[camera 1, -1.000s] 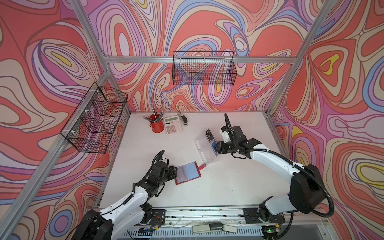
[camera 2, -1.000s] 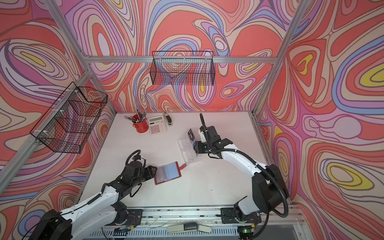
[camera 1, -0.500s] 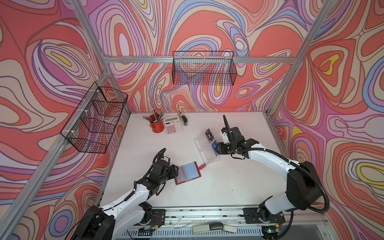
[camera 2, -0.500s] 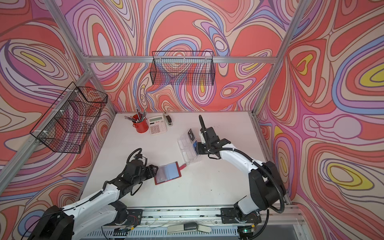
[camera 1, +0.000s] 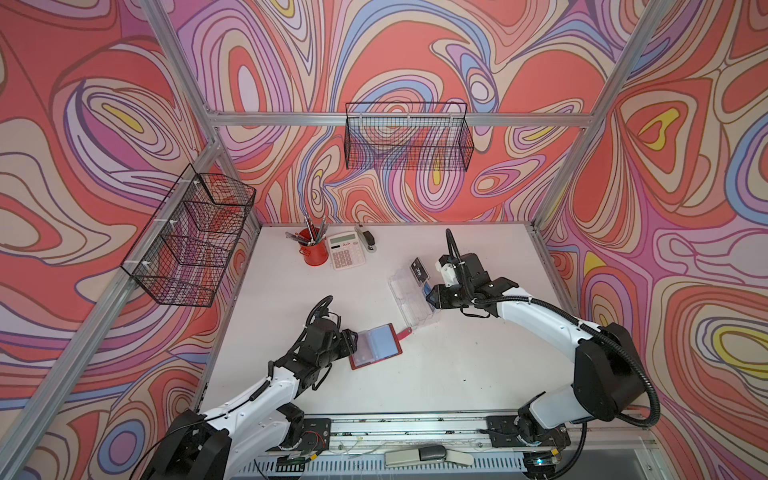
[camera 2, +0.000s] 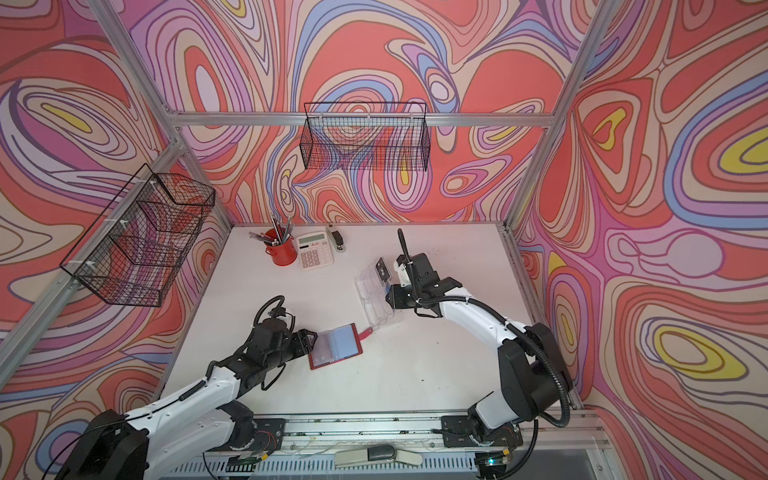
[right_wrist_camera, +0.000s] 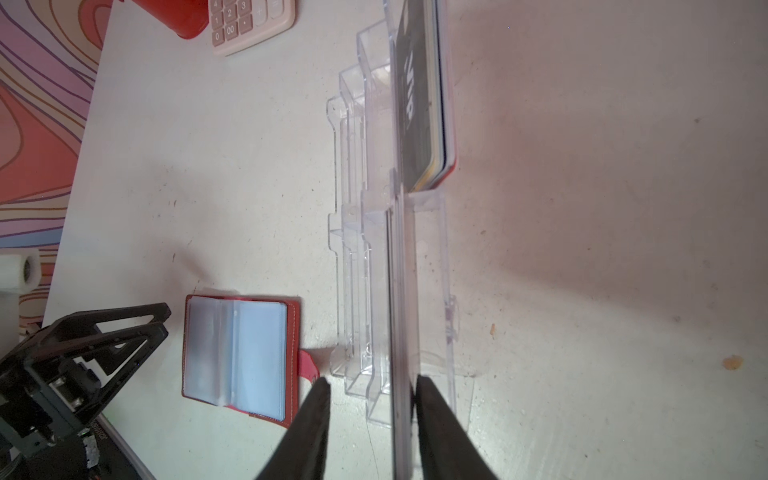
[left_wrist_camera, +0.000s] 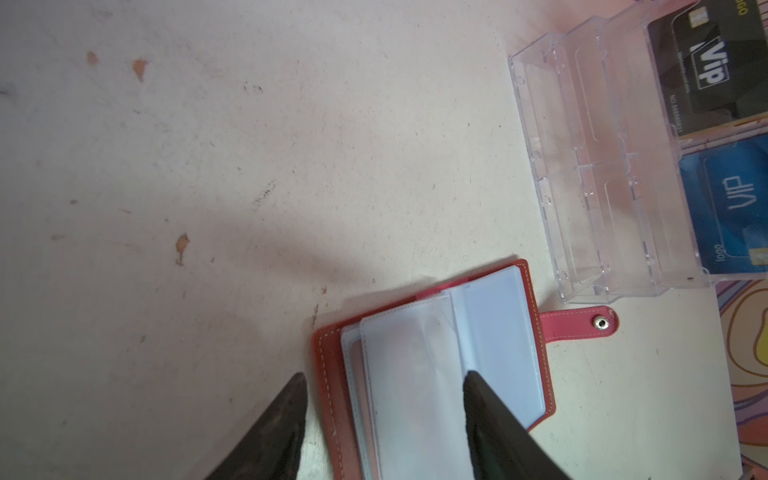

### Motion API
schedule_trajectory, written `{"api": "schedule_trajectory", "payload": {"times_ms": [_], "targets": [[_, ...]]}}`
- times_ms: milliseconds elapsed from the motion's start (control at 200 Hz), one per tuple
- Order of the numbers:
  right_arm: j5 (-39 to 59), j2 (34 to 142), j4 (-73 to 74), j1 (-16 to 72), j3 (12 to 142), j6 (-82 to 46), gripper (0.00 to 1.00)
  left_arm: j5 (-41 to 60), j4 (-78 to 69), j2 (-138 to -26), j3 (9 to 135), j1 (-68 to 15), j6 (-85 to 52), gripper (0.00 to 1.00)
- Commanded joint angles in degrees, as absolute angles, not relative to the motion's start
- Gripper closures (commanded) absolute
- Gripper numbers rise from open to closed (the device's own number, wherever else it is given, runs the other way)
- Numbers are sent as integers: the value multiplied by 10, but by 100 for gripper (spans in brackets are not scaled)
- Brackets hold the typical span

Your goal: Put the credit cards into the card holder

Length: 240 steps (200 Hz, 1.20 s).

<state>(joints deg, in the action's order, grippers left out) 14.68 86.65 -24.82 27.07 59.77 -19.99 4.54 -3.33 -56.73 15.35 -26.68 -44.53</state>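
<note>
Risks dragging or tipping the clear acrylic stand [camera 1: 409, 303], standing loose on the table [camera 1: 457, 374] at about one o'clock from the card holder [camera 1: 380, 343] in both top views: with the right gripper [right_wrist_camera: 372, 380] spread, not clamped, around both a clear partition and a thin dark edge, likely the blue card [left_wrist_camera: 735, 208], may pinch plastic and card together rather than the card alone. Could also shove the card holder, lying open near the table's middle, strap tab [left_wrist_camera: 582, 324] pointing toward two o'clock, just short of the stand; steadied only by the left gripper [left_wrist_camera: 384, 374], jaws apart, one finger over the grey sleeves [left_wrist_camera: 494, 332] and the other over bare table just off the red cover, so may slide or fold shut. Might scrape the blue card on a slanted lift. Cannot tell from the top views, with the right arm covering the stand's three o'clock side, how deep the jaws reach. Shows the black card [left_wrist_camera: 706, 70], at the stand's twelve o'clock end, only cropped or edge-on, with further card edges behind, count unclear. Cannot confirm any card inside the cloudy sleeves.
</note>
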Motion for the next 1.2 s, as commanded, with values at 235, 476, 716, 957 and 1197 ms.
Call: {"api": "schedule_trajectory", "payload": {"times_ms": [235,476,716,957,1197], "targets": [[140,884,-243,271,606,-195,63,58,-30,-593,176,-266,-438,38],[149,898,-240,272,626,-199,63,60,-31,-603,181,-266,-437,38],[156,922,-235,275,637,-203,63,60,-25,-611,186,-266,-436,38],[153,933,-239,279,645,-206,63,64,-17,-619,194,-265,-433,38],[174,889,-228,278,635,-206,62,64,-13,-628,199,-266,-430,38]]}}
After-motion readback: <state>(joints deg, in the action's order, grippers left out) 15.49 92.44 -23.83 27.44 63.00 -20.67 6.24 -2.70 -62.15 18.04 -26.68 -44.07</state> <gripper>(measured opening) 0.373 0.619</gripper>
